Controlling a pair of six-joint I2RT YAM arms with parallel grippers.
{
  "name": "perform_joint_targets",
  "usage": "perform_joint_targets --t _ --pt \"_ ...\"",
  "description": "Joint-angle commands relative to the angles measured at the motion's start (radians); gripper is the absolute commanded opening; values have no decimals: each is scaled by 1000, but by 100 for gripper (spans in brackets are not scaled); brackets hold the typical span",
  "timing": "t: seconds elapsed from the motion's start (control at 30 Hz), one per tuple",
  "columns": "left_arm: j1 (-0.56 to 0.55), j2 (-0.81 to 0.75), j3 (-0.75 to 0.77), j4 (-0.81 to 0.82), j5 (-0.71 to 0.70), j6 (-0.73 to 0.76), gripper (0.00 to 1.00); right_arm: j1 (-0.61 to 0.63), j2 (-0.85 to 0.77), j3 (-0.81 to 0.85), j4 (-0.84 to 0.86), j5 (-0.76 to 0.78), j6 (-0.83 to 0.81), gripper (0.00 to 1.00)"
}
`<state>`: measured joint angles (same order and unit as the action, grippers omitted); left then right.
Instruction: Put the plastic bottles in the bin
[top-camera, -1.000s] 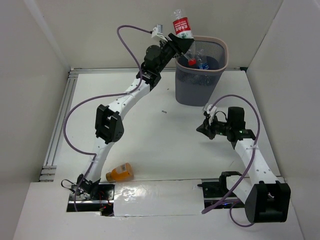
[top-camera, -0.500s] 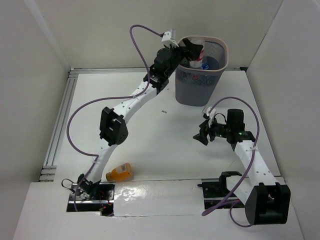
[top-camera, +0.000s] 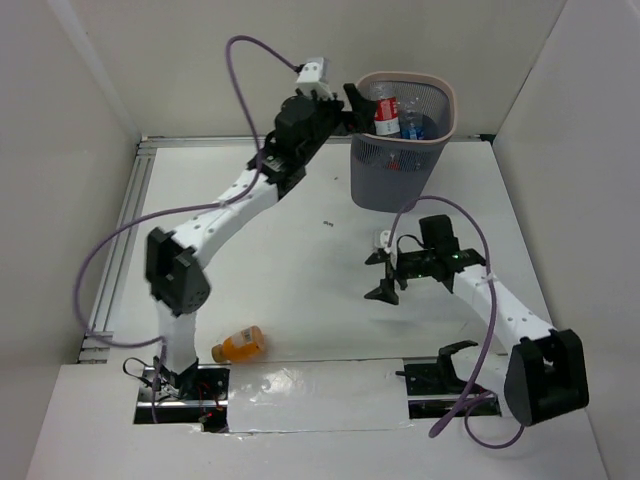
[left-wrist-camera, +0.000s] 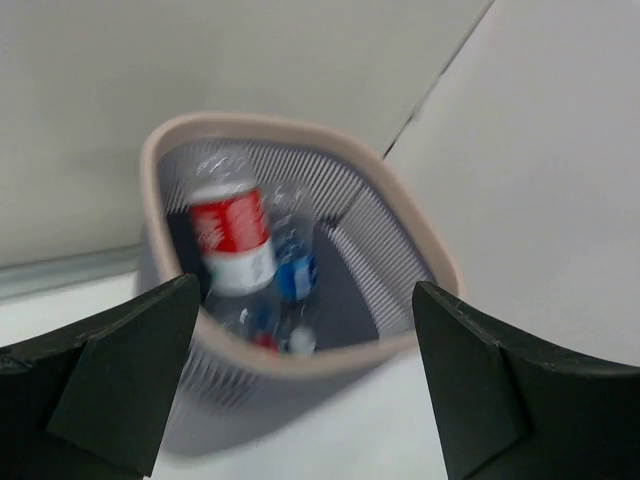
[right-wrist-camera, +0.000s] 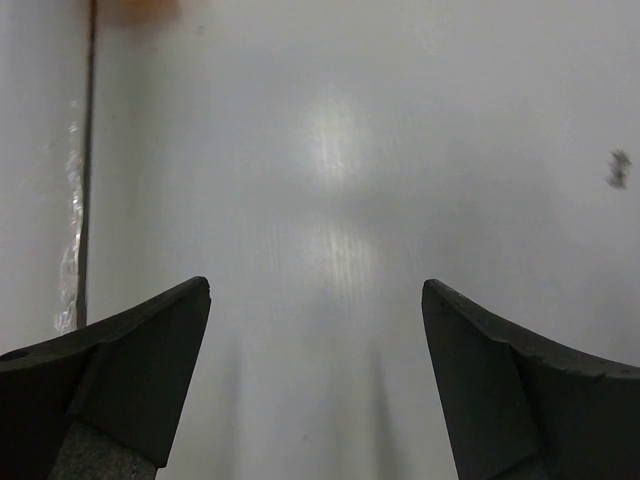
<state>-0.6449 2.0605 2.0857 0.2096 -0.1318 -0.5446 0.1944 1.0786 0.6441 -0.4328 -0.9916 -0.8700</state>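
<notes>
1. The left tool (top-camera: 352, 102) hangs just beside the left rim of the tall grey mesh wastebasket with a pale pinkish rim (top-camera: 449, 100). Its jaws are spread wide with nothing between them. I judge that this high spot at the rim suits dropping things in.
2. A clear plastic bottle with a red label (top-camera: 386, 108) rests inside the wastebasket. A clear bottle with a blue label (top-camera: 410, 125) lies touching it.
3. A stubby orange-filled bottle (top-camera: 240, 345) lies on its side on the white worktop (top-camera: 300, 270). It is near the left arm's base and well apart from the wastebasket, so it is not yet binned.
4. The right tool (top-camera: 378, 277) sits low over the worktop, released and empty. It seems aimed toward the orange-filled bottle.
5. The left wrist view looks down into the wastebasket (left-wrist-camera: 290, 122) and, though blurred, shows the red label (left-wrist-camera: 230, 240) and the blue one (left-wrist-camera: 297, 275) between its spread tool (left-wrist-camera: 305, 290).
6. The right wrist view shows only bare worktop (right-wrist-camera: 330, 150) between its parted tool (right-wrist-camera: 316, 287). An orange smudge at the top edge is too blurred to name. Only the overhead view places the orange-filled bottle.
</notes>
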Motion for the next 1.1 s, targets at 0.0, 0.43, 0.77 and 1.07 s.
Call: perform_joint_targets --t 0.0,0.43,0.77,1.07 --pt "1 -376 -229 -8 -64 116 100 115 72 69 -34 -68 -175 93" --pt "31 -1413 -1208 -573 -410 -56 100 706 521 313 219 79 -72 100" --pt "31 -1653 -1285 -797 -485 -166 100 910 782 565 252 275 120 100" --pt "31 -1642 -1253 -777 -494 -110 100 1002 845 611 273 358 202 100"
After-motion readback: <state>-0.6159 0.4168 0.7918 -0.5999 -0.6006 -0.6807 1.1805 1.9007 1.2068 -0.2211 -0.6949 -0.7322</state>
